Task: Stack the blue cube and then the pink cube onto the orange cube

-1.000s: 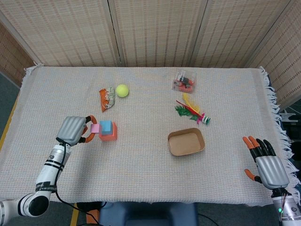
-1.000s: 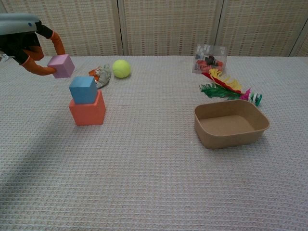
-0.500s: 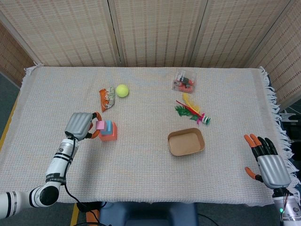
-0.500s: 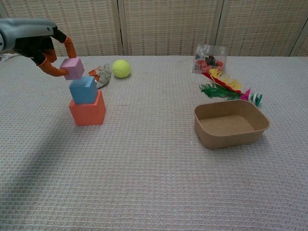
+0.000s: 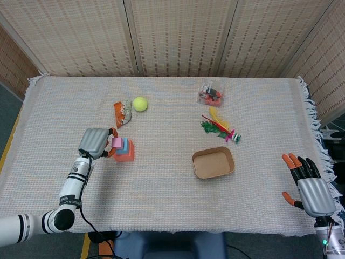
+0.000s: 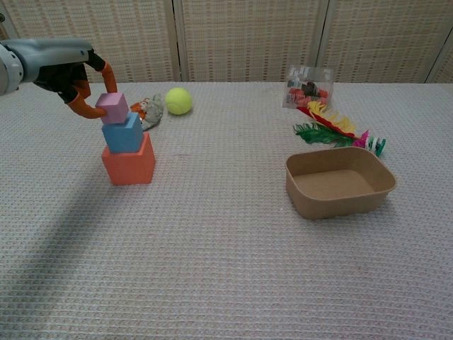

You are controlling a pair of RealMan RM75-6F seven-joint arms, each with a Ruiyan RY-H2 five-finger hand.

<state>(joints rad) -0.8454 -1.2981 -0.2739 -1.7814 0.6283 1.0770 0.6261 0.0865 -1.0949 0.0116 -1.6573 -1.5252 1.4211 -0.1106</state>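
Note:
The orange cube [image 6: 129, 163] stands on the cloth at the left, and the blue cube [image 6: 123, 134] sits on top of it. My left hand [image 5: 95, 142] pinches the small pink cube [image 6: 112, 108] between thumb and finger, tilted, low over the left part of the blue cube's top. Whether pink touches blue I cannot tell. In the head view the pink cube [image 5: 115, 143] shows just left of the blue cube [image 5: 123, 144] and the orange cube [image 5: 126, 155]. My right hand [image 5: 310, 189] hovers open at the table's near right corner, fingers spread, holding nothing.
A yellow tennis ball [image 6: 179, 100] and a crumpled snack wrapper [image 6: 146, 110] lie just behind the stack. A brown cardboard tray [image 6: 338, 181] sits right of centre. Beyond it lie a feathered toy [image 6: 333, 130] and a clear packet [image 6: 308, 86].
My left hand has carried the pink cube rightward and downward, from left of and above the stack to just over the blue cube. The right hand has hardly moved.

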